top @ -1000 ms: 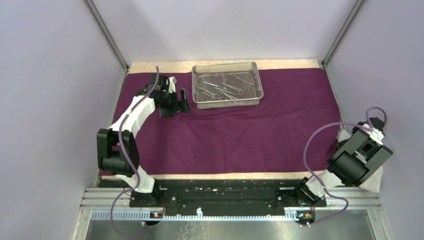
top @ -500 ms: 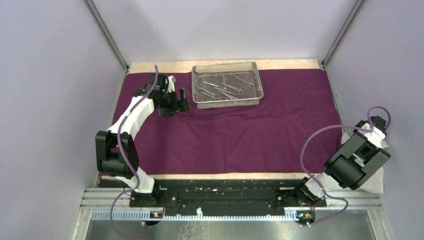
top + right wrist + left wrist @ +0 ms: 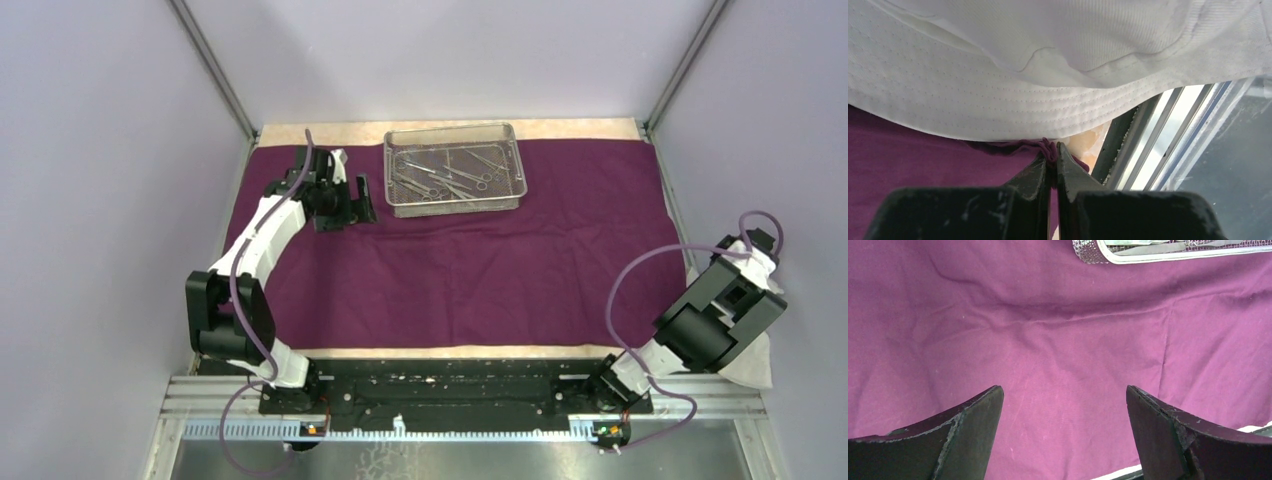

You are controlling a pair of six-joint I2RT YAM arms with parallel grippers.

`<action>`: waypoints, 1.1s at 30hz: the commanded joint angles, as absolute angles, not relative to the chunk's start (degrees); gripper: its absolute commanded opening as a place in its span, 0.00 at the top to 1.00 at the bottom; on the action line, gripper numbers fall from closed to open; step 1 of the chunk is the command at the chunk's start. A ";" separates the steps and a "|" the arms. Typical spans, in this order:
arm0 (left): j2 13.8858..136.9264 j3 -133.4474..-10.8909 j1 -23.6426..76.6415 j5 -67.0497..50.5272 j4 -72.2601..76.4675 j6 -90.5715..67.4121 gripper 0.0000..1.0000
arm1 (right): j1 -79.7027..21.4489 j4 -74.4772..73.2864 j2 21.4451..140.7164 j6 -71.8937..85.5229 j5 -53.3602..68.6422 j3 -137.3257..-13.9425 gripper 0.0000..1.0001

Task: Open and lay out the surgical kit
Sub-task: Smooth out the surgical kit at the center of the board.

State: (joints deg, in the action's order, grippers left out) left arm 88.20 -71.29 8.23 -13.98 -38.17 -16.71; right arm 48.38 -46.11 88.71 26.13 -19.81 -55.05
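The dark purple cloth wrap (image 3: 480, 265) lies spread flat over the table. On its far edge stands the silver wire-mesh tray (image 3: 400, 207), holding several steel instruments (image 3: 445, 176). My left gripper (image 3: 352, 203) hovers just left of the tray, open, with only purple cloth (image 3: 1058, 340) between its fingers (image 3: 973, 430); the tray's corner (image 3: 1087, 251) shows at the top of the left wrist view. My right gripper (image 3: 1053, 146) is shut on a bunched pinch of the purple cloth (image 3: 923, 150) at the table's right near corner, beneath a white cloth (image 3: 1048, 75).
The white cloth (image 3: 757, 357) hangs off the table's right near corner under the right arm (image 3: 720, 320). Metal rails (image 3: 1168, 130) run along the table edge there. Grey walls close in on both sides and behind.
The left gripper has risen slightly beside the tray. The right arm has shifted a little outward to the right, still pinching the purple cloth.
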 commanded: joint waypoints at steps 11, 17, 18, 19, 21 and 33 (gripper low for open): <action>83.82 -68.73 7.56 -12.09 -37.08 -16.27 0.01 | 49.56 -44.62 90.03 25.68 -30.37 -62.37 1.00; 82.57 -67.83 7.34 -9.73 -37.56 -15.84 0.01 | 49.55 -42.31 92.09 24.95 -32.10 -62.33 1.00; 82.34 -67.71 7.23 -9.33 -37.75 -15.83 0.01 | 49.53 -42.04 92.81 24.85 -32.29 -62.58 1.00; 81.98 -67.56 7.09 -8.87 -37.82 -15.82 0.01 | 49.53 -42.10 93.64 24.84 -32.67 -63.03 1.00; 81.27 -67.46 6.91 -7.95 -38.08 -15.75 0.01 | 49.52 -41.91 94.72 24.51 -33.21 -63.83 1.00; 80.56 -66.18 6.59 -5.67 -37.82 -16.12 0.01 | 49.22 -45.76 92.40 23.29 -21.91 -67.96 0.79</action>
State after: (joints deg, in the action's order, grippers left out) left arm 81.89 -66.92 6.79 -6.31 -38.24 -16.25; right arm 48.10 -56.27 95.68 27.83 -26.15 -63.46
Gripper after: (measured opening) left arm 0.987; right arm 0.117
